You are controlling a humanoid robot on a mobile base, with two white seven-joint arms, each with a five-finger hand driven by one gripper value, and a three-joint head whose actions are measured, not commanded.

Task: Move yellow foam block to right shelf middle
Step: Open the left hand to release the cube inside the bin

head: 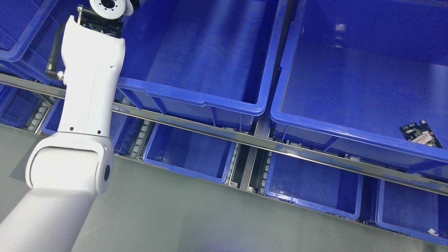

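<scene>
The white left arm [87, 105] reaches up past the large blue plastic bin [210, 52], its hand cut off above, so its grip and the yellow foam block's whereabouts cannot be told.

Glossy blue plastic bins [196, 98], brushed metal shelf rail [245, 138], smooth white plastic arm [89, 91].

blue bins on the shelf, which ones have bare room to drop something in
The middle bin on the upper level shows a bare floor. The right bin is bare except a circuit board in its near right corner. The lower bins look empty too. It is crowded at the left, where the left arm crosses the shelf rail.
</scene>
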